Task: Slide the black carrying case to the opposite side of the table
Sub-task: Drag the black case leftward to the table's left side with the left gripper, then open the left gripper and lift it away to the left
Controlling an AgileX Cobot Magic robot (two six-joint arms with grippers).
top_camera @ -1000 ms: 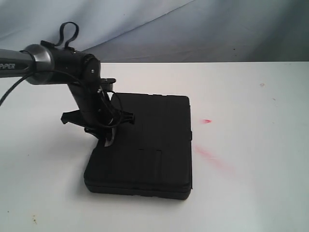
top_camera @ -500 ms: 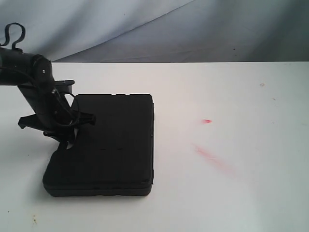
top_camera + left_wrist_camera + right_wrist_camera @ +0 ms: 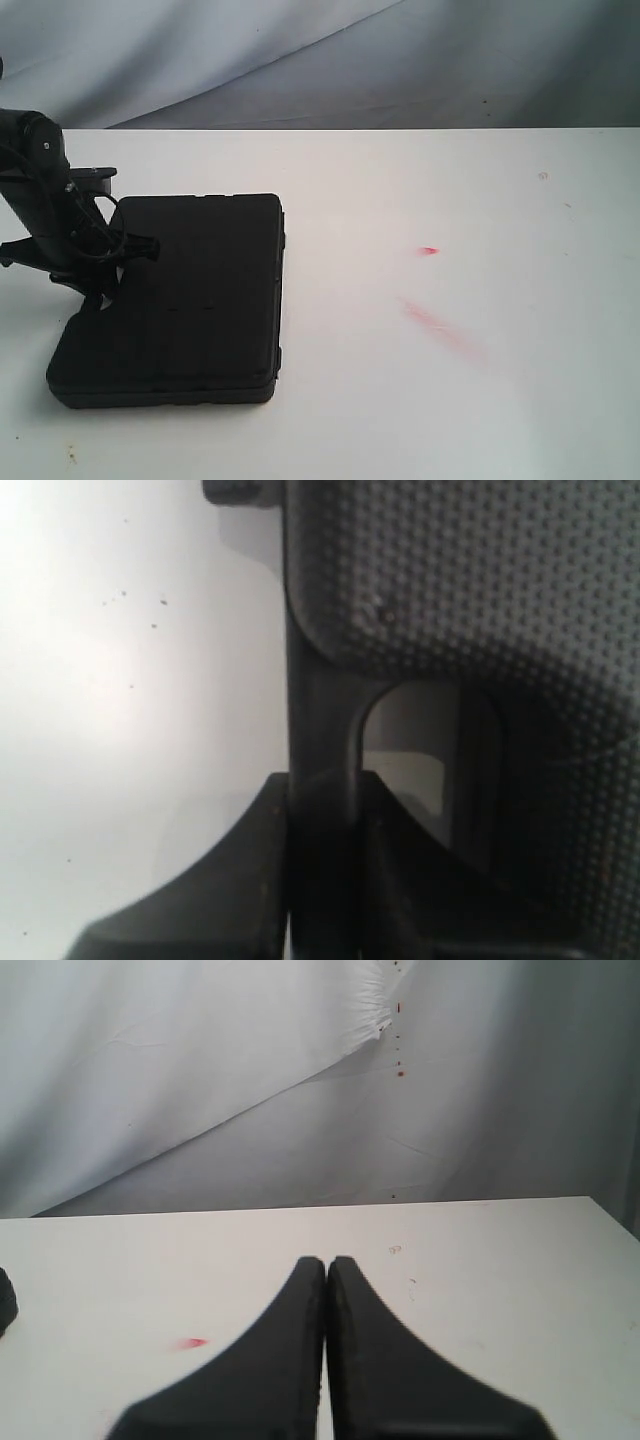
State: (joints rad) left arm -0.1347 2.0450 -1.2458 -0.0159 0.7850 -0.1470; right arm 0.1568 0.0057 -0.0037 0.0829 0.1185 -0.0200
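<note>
At the scene's left edge the left arm [image 3: 35, 190] hangs wrist-down. The left gripper [image 3: 98, 298] sits low, fingers [image 3: 255, 880] clamped on the black carrying case [image 3: 190, 290] handle. The right gripper [image 3: 326, 1265] points level, fingers pressed together, holding nothing.

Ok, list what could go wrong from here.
The left tool pinches only the thin handle at one edge of the black carrying case, so it might pivot or slip free. The case sits near the exterior view's left border; the table edge there is unseen, so overhang is possible.
</note>
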